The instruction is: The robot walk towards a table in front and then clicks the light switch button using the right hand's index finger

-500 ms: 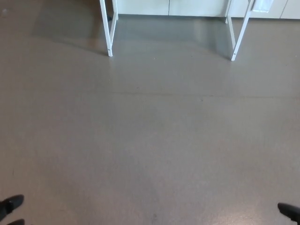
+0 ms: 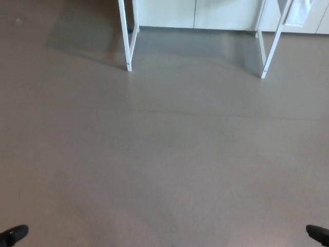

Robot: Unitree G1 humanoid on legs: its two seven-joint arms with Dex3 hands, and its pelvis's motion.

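White table legs [image 2: 127, 38] ahead on grey floor [image 2: 164, 154]; no writing legible.

Plain indoor room: grey floor [image 2: 164, 154], white table legs [image 2: 127, 46], pale cabinet fronts [image 2: 195, 13].

Floor [image 2: 164, 154]: plain grey-brown, no pattern, one faint darker seam running across.
Table legs [image 2: 128, 46]: white.
Cabinet fronts [image 2: 195, 13]: off-white, thin dark gaps between panels.
Left hand [image 2: 13, 235]: black.
Right hand [image 2: 318, 234]: black.
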